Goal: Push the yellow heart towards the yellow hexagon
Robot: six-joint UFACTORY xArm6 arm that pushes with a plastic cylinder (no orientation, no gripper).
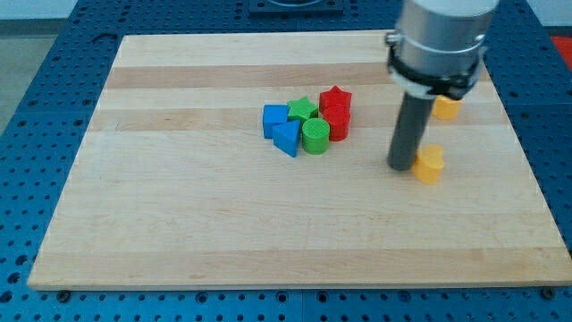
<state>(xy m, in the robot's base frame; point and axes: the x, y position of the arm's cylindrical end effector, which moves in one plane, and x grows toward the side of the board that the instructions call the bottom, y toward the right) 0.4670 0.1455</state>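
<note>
Yellow heart point(431, 165) beside my tip point(401, 166)

No text, label, brand, number or sign can be read anywhere here.

**Cluster parked mid-board**

You've got a tight huddle of six blocks sitting on the wooden board point(179, 224), a touch left of its centre. On the left, a blue cube point(274, 119) with a blue triangle point(287, 139) just in front. A green star point(303, 109) sits behind a green cylinder point(315, 136). On the right, a red star point(335, 98) sits behind a red cylinder point(337, 122). Around the board you see a blue perforated table point(36, 134).
</note>
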